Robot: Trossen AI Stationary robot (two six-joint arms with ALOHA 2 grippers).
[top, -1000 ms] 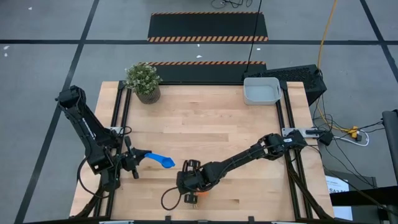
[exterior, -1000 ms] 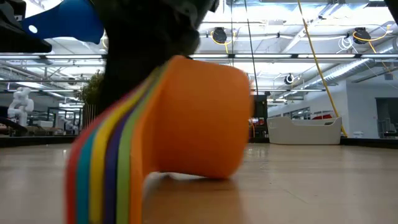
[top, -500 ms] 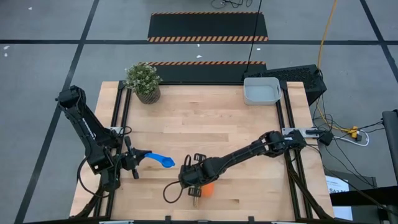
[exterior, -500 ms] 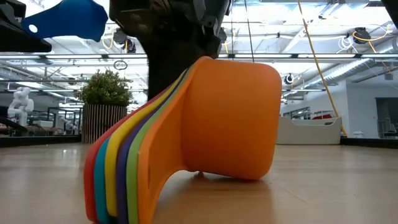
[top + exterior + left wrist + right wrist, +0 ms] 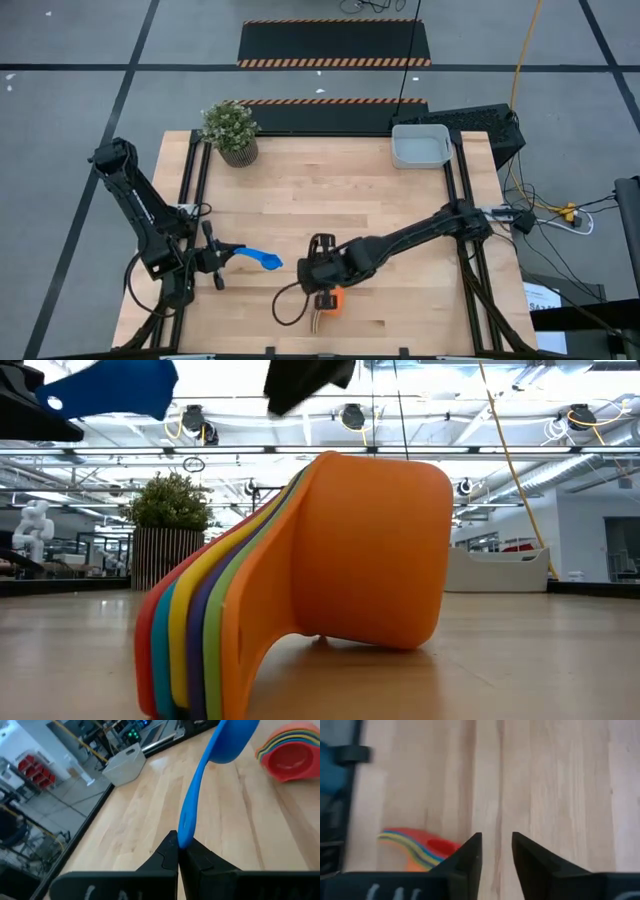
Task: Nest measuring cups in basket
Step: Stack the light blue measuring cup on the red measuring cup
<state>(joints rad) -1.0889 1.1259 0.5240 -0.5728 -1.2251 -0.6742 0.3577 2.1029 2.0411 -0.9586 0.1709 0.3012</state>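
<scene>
Wooden table (image 5: pixel 380 200) holds nested cups (image 5: pixel 320 590); right fingers (image 5: pixel 527 857) apart, left fingers (image 5: pixel 170 852) pinch blue cup (image 5: pixel 220 742).

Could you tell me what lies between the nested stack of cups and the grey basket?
Only bare table, per the high view: nested stack near the front edge, basket at the far right corner.

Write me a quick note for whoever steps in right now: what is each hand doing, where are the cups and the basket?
Left hand: shut on the handle of a light blue plastic measuring cup, held over the table's near left.
Right hand: open, empty, above the nested stack of coloured plastic cups lying at the near edge.
Light-grey plastic basket: far right corner, nothing visible inside.
Done: most cups nested.
Left: add the blue cup, move the stack into the basket.
</scene>
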